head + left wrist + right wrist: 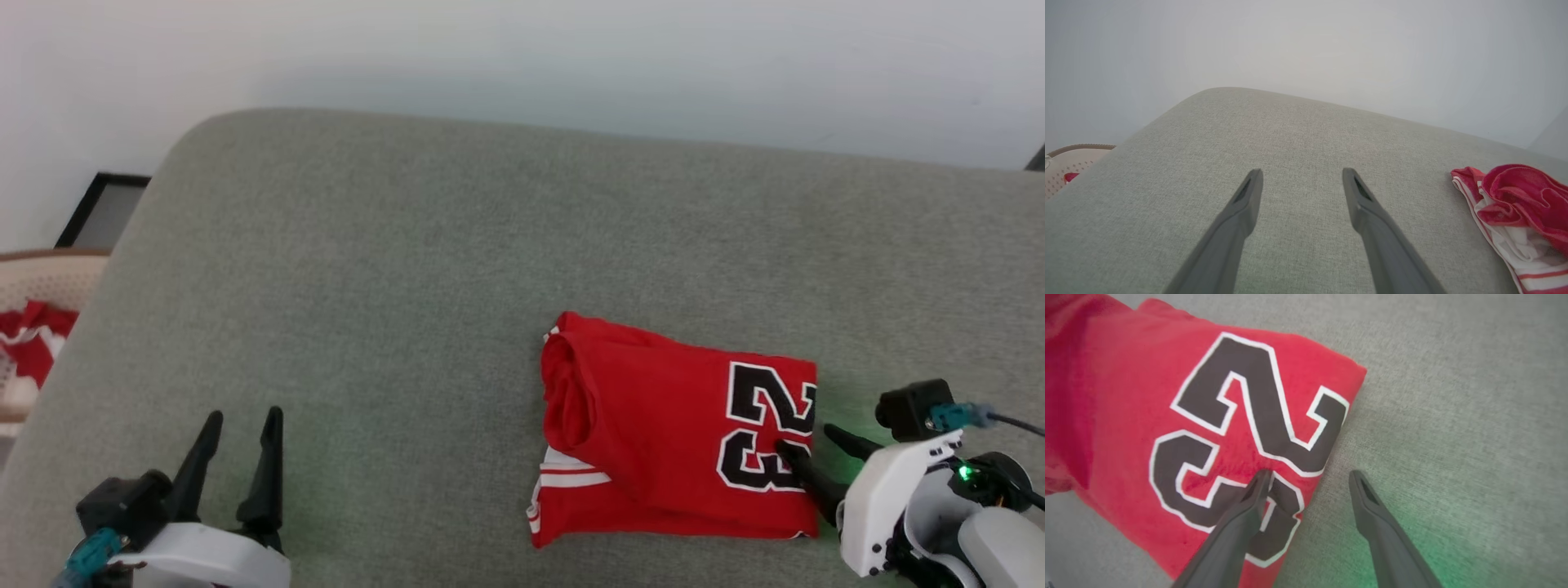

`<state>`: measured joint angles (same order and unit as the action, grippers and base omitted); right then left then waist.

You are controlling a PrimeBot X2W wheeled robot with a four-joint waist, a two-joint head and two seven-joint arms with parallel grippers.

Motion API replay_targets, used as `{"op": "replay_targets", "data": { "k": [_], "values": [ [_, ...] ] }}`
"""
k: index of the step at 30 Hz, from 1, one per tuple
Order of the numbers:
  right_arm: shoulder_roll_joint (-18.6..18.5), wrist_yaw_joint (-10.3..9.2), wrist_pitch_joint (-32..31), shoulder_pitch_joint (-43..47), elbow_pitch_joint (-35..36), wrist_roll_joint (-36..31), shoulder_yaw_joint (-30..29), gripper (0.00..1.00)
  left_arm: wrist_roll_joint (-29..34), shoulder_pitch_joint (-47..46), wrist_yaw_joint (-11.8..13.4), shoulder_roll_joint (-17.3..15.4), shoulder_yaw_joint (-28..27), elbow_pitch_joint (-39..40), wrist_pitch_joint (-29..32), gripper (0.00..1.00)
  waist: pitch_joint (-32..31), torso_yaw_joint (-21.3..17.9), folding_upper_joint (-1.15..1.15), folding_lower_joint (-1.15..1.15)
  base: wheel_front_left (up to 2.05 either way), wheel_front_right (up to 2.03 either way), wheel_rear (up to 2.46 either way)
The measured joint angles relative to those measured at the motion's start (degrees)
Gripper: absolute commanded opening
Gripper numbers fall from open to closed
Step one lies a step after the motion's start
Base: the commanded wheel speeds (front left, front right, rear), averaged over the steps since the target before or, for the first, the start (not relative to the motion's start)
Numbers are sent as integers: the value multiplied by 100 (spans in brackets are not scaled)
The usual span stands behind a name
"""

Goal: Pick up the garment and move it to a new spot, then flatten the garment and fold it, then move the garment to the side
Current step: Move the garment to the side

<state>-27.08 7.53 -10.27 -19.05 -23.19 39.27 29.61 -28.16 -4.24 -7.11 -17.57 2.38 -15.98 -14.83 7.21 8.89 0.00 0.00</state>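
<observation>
Folded jersey [678, 433], red with a black, white-outlined number 23 [767, 429], lying on the grey cushion [408, 269] toward its right, near edge; white-striped trim shows at the jersey's near-left corner. Its left end bulges in a loose roll, while its right end lies flat and square.

The right gripper [803, 437] straddles the jersey's right edge with its jaws wide apart and nothing held. One finger [1249, 502] lies over the number and appears to rest on the cloth, and the other finger sits over bare cushion just past the edge. The left gripper [245, 413] stands over the cushion's near-left part, well apart from the jersey, jaws likewise spread and empty. Off the cushion's left end stands a pale perforated basket [49, 278] holding red-and-white cloth [28, 335].

Folding appears complete, so the step in hand is judged to be the last: moving the garment aside. The next move calls for the right gripper to close on every layer at that edge, or else push the stack along, gently enough that the fold holds and the loose left roll does not spill open.
</observation>
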Motion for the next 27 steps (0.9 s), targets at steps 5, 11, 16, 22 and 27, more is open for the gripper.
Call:
{"op": "replay_targets", "data": {
  "k": [5,11,16,22,27],
  "values": [
    [-2,0,-485,-322,-219,214,209,100,-1,-136,-2,35,74,-63,-7,100,199,124,0,0,0,0,0],
    [-94,-1,-1093,-659,-277,506,426,0,-8,-238,-3,78,112,-143,-8,100,333,242,0,0,0,0,0],
    [-110,2,-1280,-772,-259,621,454,0,-7,-283,-20,108,86,-138,-15,100,365,259,0,0,0,0,0],
    [-209,8,-1443,-836,-20,606,364,0,2,-339,-21,125,41,-99,-15,100,397,215,0,0,0,0,0],
    [-517,2,-1550,-856,186,492,122,0,20,-487,-21,110,98,-81,-15,100,415,116,0,0,0,0,0]
  ]
}}
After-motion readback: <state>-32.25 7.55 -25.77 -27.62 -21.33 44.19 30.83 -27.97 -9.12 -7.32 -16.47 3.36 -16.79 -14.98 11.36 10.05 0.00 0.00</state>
